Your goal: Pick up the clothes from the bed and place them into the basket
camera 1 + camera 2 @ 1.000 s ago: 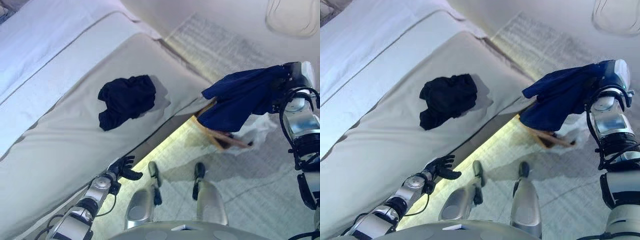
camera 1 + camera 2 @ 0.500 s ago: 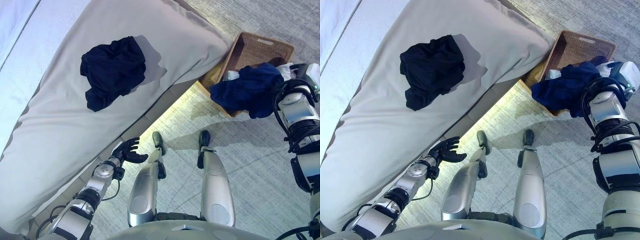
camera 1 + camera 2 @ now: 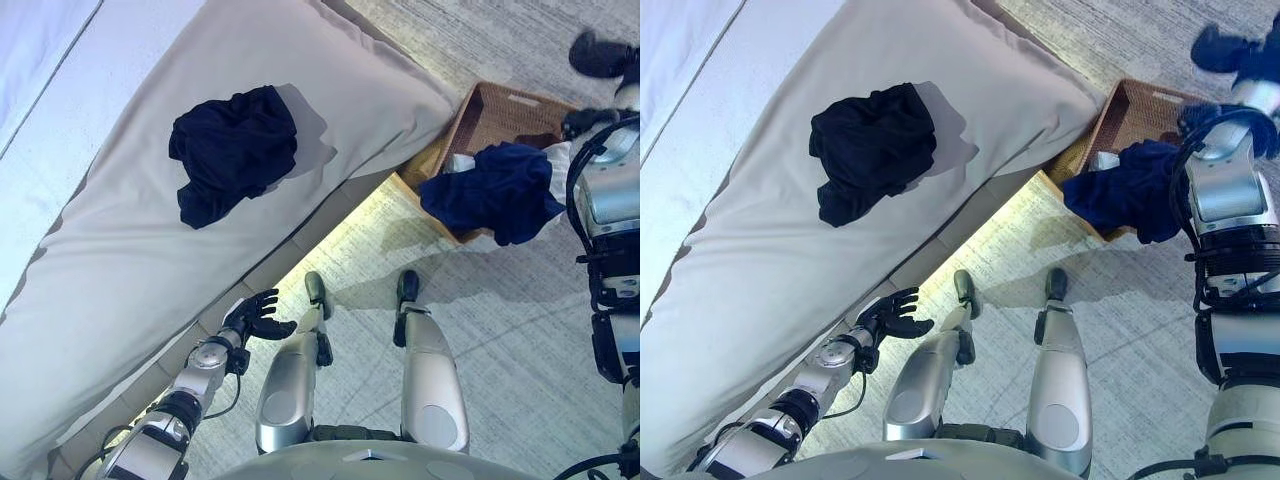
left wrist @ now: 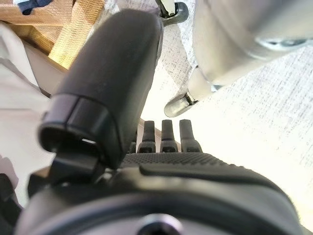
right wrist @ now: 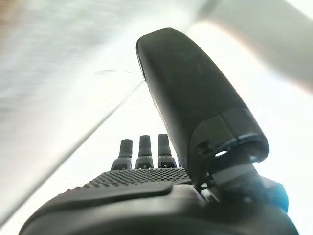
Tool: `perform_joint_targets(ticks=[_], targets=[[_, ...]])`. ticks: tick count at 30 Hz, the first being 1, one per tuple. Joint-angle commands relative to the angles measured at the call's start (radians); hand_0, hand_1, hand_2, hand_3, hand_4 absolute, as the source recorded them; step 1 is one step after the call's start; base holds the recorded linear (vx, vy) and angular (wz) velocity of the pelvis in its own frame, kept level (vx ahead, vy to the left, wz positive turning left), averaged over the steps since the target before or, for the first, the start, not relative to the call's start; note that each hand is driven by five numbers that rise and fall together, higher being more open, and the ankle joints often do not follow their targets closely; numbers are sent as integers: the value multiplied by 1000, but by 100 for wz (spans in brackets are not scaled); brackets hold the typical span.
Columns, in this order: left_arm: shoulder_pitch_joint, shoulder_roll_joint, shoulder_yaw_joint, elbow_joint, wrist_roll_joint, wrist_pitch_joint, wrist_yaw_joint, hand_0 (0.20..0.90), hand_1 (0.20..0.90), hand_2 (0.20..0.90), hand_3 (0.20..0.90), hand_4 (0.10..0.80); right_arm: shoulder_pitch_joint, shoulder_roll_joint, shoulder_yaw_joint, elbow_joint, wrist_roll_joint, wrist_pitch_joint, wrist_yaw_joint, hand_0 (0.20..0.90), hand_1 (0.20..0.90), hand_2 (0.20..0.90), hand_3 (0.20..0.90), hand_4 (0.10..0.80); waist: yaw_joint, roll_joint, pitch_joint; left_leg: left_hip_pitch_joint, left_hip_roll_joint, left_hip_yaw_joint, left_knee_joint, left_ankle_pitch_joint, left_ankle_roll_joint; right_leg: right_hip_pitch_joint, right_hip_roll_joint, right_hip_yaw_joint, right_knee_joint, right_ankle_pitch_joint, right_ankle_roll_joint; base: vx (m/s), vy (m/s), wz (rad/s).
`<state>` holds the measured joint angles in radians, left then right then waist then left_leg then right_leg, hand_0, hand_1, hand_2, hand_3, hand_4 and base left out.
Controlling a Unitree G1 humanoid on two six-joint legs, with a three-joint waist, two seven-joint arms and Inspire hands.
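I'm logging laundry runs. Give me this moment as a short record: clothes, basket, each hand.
blue garment: draped over the near rim of the basket, not held
black garment: bunched on the bed
basket: woven, on the floor at the bed's corner
right hand: above the basket's far side, open and empty
left hand: low by the bed's edge, open, empty
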<state>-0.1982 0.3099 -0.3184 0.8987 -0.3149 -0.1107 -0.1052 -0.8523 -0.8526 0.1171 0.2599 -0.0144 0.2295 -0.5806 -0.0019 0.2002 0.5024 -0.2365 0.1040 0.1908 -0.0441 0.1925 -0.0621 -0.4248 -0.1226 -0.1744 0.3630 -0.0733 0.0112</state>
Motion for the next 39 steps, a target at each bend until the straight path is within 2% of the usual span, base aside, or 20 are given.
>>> perform_joint_targets(ticks=[1,2,5,10,12,14,19,26,32,39], targets=[[76,53,35,25,-4,-6,-17,900,900,900,900,800,13,-32,103,-150,-119,-104,313,900,900,900,900,800,36,-108,-95,11,-29,-42,79,-146,-26,130,-3,-119,-147,-14,12,142,222,31],[80,56,35,27,-4,-5,-20,900,900,900,900,800,17,-27,137,-149,-151,-105,389,900,900,900,900,800,48,-121,-103,26,-37,-54,80,-168,-28,153,-7,-119,-152,-32,22,146,210,29],[92,63,31,26,-7,-14,-19,900,900,900,900,800,16,-14,216,-67,-264,-150,476,900,900,900,900,800,95,-145,-106,29,-53,-80,97,-179,-11,193,-26,-153,-164,-21,32,97,189,24],[72,89,15,40,-18,-17,-24,900,900,900,900,800,-86,28,341,92,-430,-114,413,900,900,900,900,800,193,-163,-76,6,-88,-149,165,-204,24,238,-64,-205,-141,-14,51,57,153,55],[68,96,17,42,-12,-11,-27,900,900,900,900,800,-119,38,365,131,-431,-96,390,900,900,900,900,800,212,-167,-67,0,-96,-162,177,-209,32,245,-72,-214,-135,-12,55,64,107,66],[54,129,19,54,-28,12,-29,900,900,900,900,800,-210,69,418,247,-412,-38,349,900,900,900,900,800,273,-181,-48,-21,-114,-192,197,-218,49,269,-88,-240,-138,4,60,98,119,54],[52,161,53,76,-52,54,-26,900,900,900,900,800,-314,109,451,423,-354,63,318,900,900,900,900,800,355,-199,-23,-72,-140,-234,232,-226,68,290,-116,-281,-127,19,65,92,117,55],[84,167,96,95,-96,19,-34,900,900,900,900,800,-391,149,463,714,-329,233,361,900,900,900,900,800,449,-213,9,-135,-152,-273,229,-214,80,282,-151,-357,-106,33,82,53,90,36],[91,163,99,74,-102,-8,-50,900,900,900,900,800,-430,172,473,884,-342,306,462,900,900,900,900,800,497,-215,17,-187,-157,-297,220,-194,80,251,-165,-401,-82,32,90,26,29,19],[107,159,89,-1,-115,-20,-42,900,900,900,900,800,-431,189,467,983,-306,338,589,900,900,900,900,800,536,-209,18,-258,-160,-321,223,-176,79,203,-170,-440,-47,22,96,14,-10,11]])
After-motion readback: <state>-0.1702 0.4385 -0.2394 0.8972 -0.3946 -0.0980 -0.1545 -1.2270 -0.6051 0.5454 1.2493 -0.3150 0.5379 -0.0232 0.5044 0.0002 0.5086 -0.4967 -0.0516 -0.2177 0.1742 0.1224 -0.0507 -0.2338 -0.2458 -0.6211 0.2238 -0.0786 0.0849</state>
